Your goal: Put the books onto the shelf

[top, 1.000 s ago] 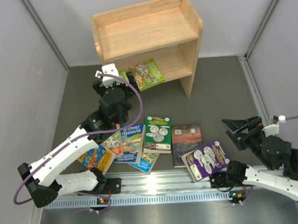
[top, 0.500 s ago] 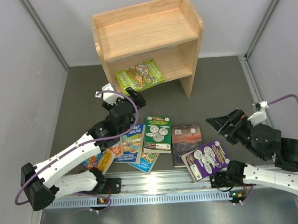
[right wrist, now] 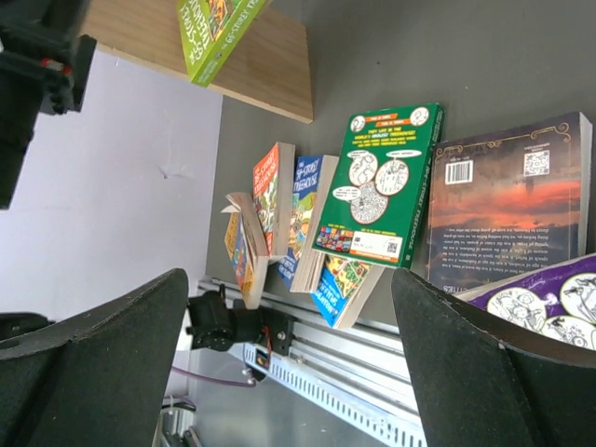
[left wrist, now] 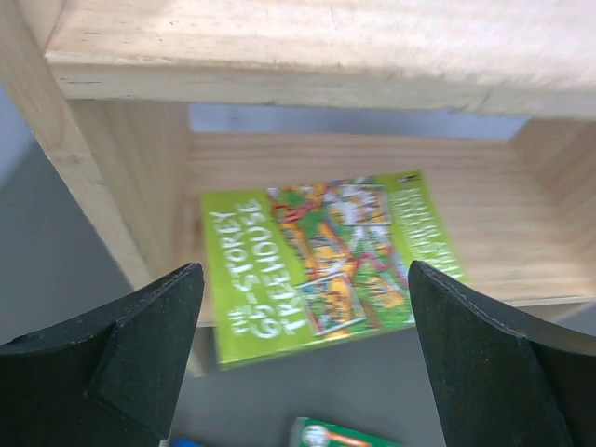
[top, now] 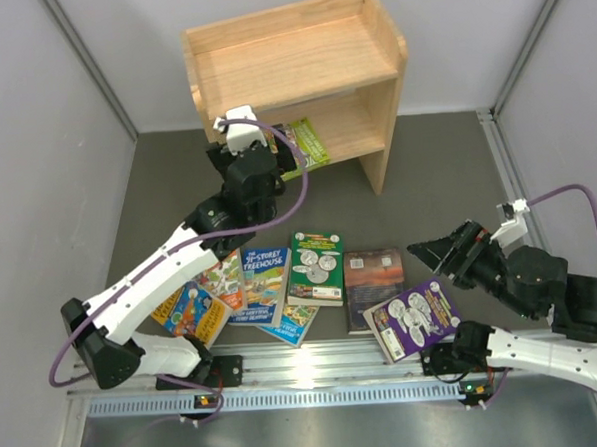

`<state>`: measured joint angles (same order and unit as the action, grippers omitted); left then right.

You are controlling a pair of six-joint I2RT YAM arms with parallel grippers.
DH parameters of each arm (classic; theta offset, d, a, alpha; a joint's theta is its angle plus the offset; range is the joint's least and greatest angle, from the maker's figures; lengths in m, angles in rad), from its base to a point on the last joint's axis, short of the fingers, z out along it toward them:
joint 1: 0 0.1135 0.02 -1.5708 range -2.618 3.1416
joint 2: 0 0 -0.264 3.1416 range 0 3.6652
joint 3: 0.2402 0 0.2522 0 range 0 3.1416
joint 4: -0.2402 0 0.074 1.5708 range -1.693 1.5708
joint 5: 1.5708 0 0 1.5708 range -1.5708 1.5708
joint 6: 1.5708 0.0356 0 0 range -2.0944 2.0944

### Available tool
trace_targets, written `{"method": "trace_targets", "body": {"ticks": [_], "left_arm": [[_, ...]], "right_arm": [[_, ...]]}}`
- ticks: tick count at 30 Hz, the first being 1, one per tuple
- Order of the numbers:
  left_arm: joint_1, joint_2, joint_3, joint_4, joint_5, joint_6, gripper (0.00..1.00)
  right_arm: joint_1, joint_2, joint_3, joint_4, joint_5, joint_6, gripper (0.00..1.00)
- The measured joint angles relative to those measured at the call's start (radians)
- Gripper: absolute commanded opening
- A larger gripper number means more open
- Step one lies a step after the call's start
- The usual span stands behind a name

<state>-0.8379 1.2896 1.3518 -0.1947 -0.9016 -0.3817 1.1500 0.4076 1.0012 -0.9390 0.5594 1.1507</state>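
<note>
Lying flat on the lower tier of the shelf [top: 300, 58] is a lime-green book [left wrist: 326, 256], cover up. Its long axis runs roughly along the shelf's width, a little skewed. The top of the cover, where the title sits, points toward the left side panel. Its near left corner hangs out past the front edge of the board. From the left wrist camera the picture is soft, so I can't quite say whether the book touches that side panel.

My left gripper [left wrist: 303, 279] hangs just in front of the open tier, facing the book. Its fingers are spread wide to either side of the cover and have hold of nothing.

Nearer my bases, the other books lie on the dark table [top: 436, 176]. A green book [top: 316, 268] and a dark brown book [top: 373, 285] sit side by side, long axes running near to far. A blue book [top: 264, 283] rests just left of the green one, overlapping another beneath it. Orange and yellow books [top: 198, 309] are heaped at the left end. A purple book [top: 414, 320] lies at the right end, turned on a diagonal, one corner over the brown one.

My right gripper [right wrist: 289, 279] hovers above the right end of the row, well apart from the shelf. Its jaws gape wide and carry nothing.
</note>
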Motion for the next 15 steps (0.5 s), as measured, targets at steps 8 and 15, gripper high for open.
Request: {"method": "trace_targets", "body": {"ticks": [8,15], "left_arm": [[0.0,0.056,0.02,-0.126,-0.165,0.227,0.92],[0.0,-0.022,-0.008,-0.111,-0.256,0.325,0.91]], "right_arm": [[0.0,0.011,0.001,0.015,-0.02,-0.01,0.91],[0.0,-0.032,-0.001,0.016,-0.014,-0.002,0.91]]}}
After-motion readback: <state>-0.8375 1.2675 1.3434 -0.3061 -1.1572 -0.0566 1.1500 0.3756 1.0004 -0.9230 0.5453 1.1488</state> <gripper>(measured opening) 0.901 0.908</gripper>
